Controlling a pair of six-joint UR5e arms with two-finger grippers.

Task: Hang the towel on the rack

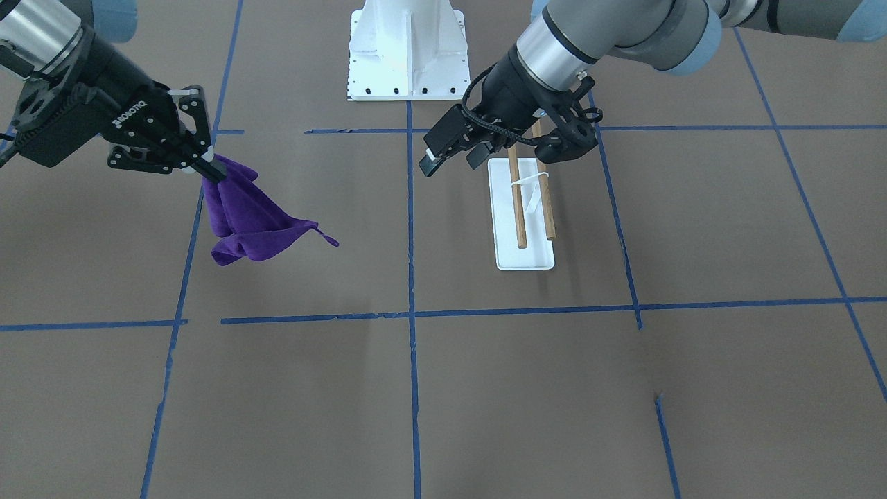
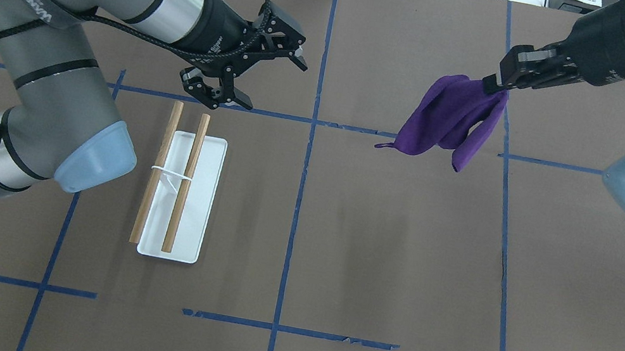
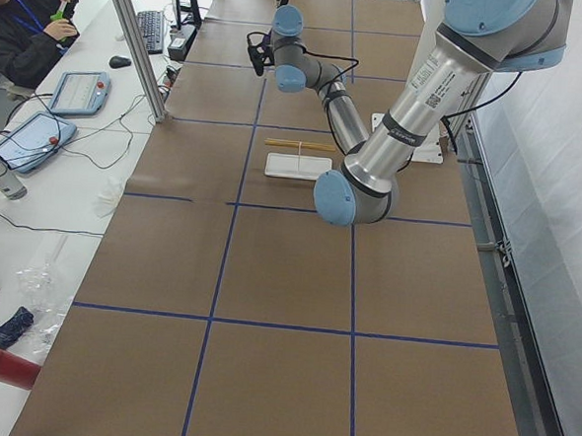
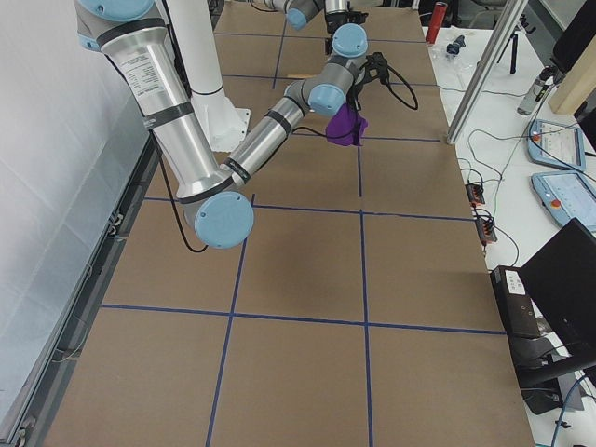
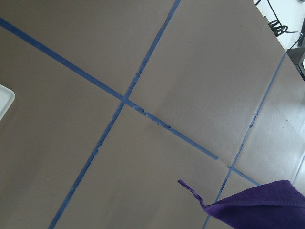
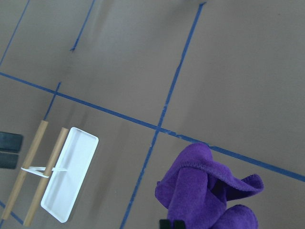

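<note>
Right black gripper (image 2: 499, 83) pinched tight on top of soft purple cloth towel (image 2: 447, 122), which hangs down | left black gripper (image 2: 273, 83) wide open, empty, near end of small white rack with two wooden rods (image 2: 199, 200) | towel well apart from rack

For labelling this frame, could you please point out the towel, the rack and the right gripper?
towel (image 2: 448, 119), overhead exterior view, middle of the cloth.
rack (image 2: 200, 201), overhead exterior view, bare white base.
right gripper (image 2: 490, 85), overhead exterior view, between its fingertips.
</note>
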